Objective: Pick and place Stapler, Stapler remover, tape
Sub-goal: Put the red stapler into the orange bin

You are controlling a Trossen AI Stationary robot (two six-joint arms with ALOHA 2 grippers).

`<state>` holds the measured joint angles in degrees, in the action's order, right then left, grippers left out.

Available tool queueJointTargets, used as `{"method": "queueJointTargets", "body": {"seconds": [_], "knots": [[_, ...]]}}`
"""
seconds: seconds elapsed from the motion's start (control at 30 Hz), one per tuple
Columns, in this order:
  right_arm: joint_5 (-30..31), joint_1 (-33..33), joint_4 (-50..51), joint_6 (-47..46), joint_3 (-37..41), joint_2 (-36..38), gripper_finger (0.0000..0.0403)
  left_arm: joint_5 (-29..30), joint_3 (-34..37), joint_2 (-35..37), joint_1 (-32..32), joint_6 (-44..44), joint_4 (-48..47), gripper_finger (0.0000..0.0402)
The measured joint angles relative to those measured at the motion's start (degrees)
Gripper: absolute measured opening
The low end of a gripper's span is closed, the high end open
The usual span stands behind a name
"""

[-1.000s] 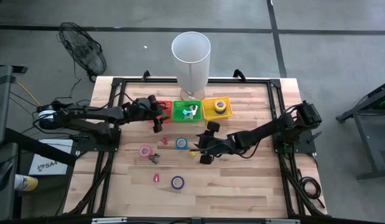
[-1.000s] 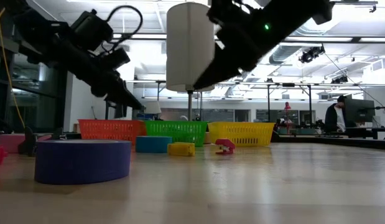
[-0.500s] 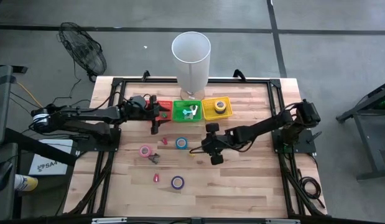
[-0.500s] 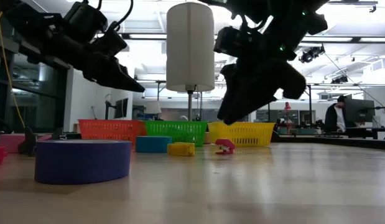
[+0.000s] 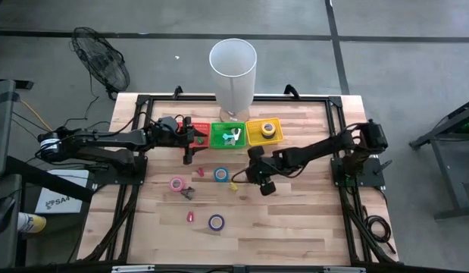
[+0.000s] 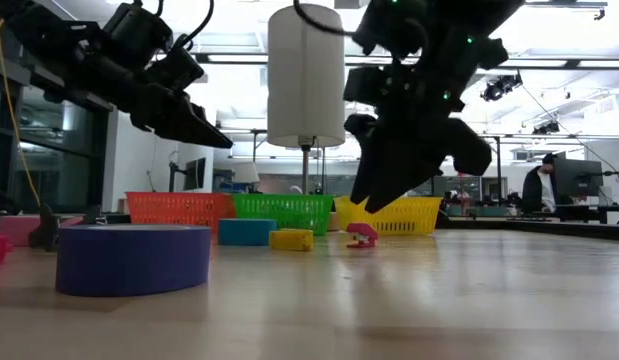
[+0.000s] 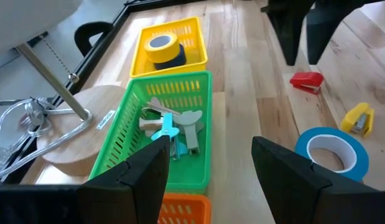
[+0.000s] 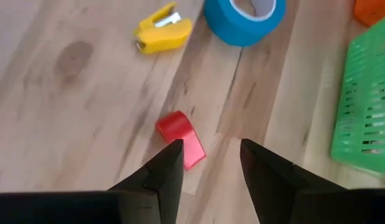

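Right wrist view: small red stapler [image 8: 181, 139] lies just ahead of the parted fingers [image 8: 166, 169], untouched.

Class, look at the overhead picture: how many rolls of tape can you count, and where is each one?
5: a yellow roll on a dark roll in the yellow basket; blue, pink and purple rolls lie on the table. Others may be hidden in baskets.

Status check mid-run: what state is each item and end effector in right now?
red stapler: lying on the table, not gripped
right end effector: open, empty, hovering over the red stapler
yellow stapler: lying on the table, untouched
blue tape: flat on the table
yellow basket: holds two tape rolls
green basket: holds staple removers
left end effector: open, empty, by the orange basket
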<state>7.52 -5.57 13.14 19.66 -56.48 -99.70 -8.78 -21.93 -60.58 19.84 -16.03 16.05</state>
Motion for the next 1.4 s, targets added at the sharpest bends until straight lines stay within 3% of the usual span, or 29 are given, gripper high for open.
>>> {"method": "queueJointTargets", "body": {"seconds": [0.4,0.6,1.03,1.4], "knots": [[-1.4,0.8,0.6,4.9,0.0,-2.9,0.0203,0.1,0.0,0.0,0.0,0.0,-0.9,0.0222],[-2.6,0.8,-0.2,4.9,0.0,-3.7,0.0202,0.3,0.0,0.0,0.0,0.0,-1.0,0.0222],[-5.0,0.8,-2.0,3.6,-0.2,-6.6,0.0165,0.4,0.0,0.0,0.0,0.5,-1.3,0.0222],[-6.5,0.4,-0.8,-2.5,-0.1,-6.6,0.0063,0.4,0.0,0.0,0.0,0.8,-1.3,0.0222]]}}
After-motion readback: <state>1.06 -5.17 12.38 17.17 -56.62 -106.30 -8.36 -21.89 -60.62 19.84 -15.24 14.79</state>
